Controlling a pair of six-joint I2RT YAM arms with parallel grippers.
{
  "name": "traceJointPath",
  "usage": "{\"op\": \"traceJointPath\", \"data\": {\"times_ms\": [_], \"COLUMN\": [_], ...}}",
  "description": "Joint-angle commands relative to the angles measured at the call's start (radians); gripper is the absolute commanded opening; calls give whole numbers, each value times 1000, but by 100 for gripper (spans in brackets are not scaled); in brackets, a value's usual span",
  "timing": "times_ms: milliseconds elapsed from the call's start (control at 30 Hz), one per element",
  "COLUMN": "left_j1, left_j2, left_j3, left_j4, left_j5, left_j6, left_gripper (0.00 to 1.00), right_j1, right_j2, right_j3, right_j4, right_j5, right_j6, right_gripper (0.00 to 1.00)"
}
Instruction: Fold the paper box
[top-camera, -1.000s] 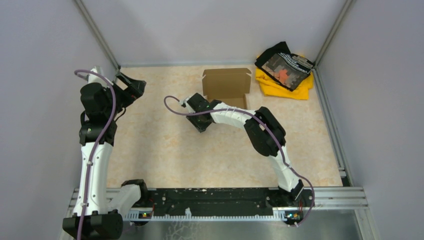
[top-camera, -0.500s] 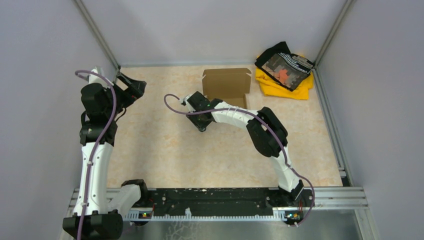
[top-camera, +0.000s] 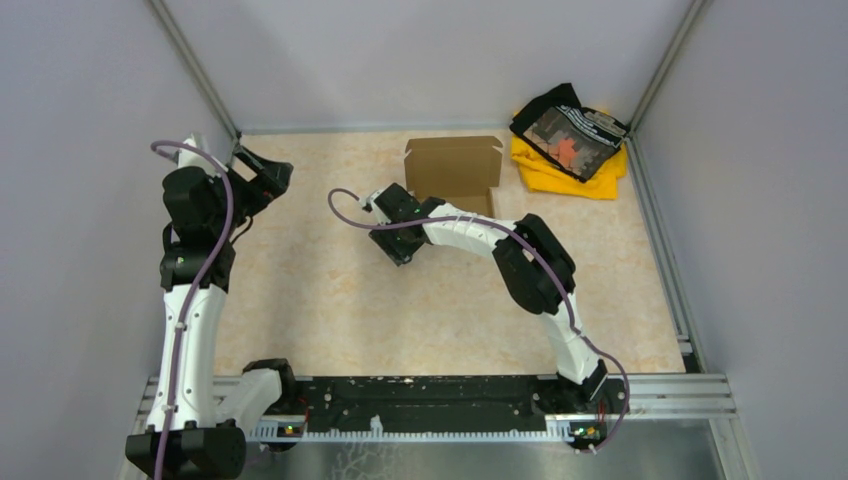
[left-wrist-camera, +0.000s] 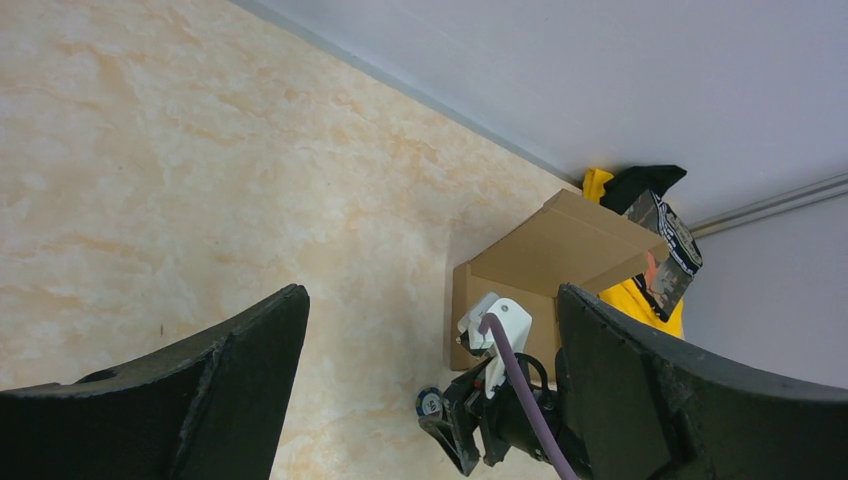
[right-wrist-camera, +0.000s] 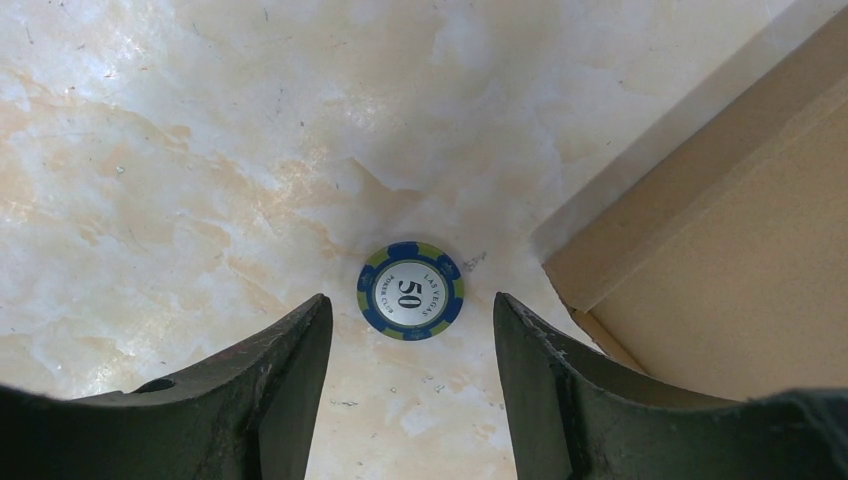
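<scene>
The brown paper box (top-camera: 453, 165) stands at the back centre of the table with its lid flap upright; it also shows in the left wrist view (left-wrist-camera: 560, 250) and at the right of the right wrist view (right-wrist-camera: 740, 260). My right gripper (top-camera: 398, 248) hangs just off the box's front left corner. It is open (right-wrist-camera: 410, 305), pointing down at the table, with nothing between its fingers. My left gripper (top-camera: 268, 172) is raised at the far left, wide open (left-wrist-camera: 430, 300) and empty, well away from the box.
A blue and green poker chip (right-wrist-camera: 410, 292) lies flat on the table just ahead of my right fingertips, next to the box corner (left-wrist-camera: 432, 402). A yellow and black cloth pile (top-camera: 570, 140) sits at the back right. Grey walls close in three sides.
My right wrist has stayed in place. The left arm has not moved.
</scene>
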Motion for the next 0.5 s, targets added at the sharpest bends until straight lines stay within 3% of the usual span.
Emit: {"op": "traceJointPath", "data": {"times_ms": [0,467], "left_j1": [4,4], "left_j2": [-17,-17], "left_j3": [-6,-6], "left_j4": [33,32], "left_j5": [7,7], "left_j6": [0,0], "left_gripper": [99,99], "right_j1": [6,6], "right_j2": [-16,25], "right_j3": [6,12], "right_j4": [20,21], "right_j5": [-20,-15], "right_j6": [-1,3], "right_gripper": [60,57]}}
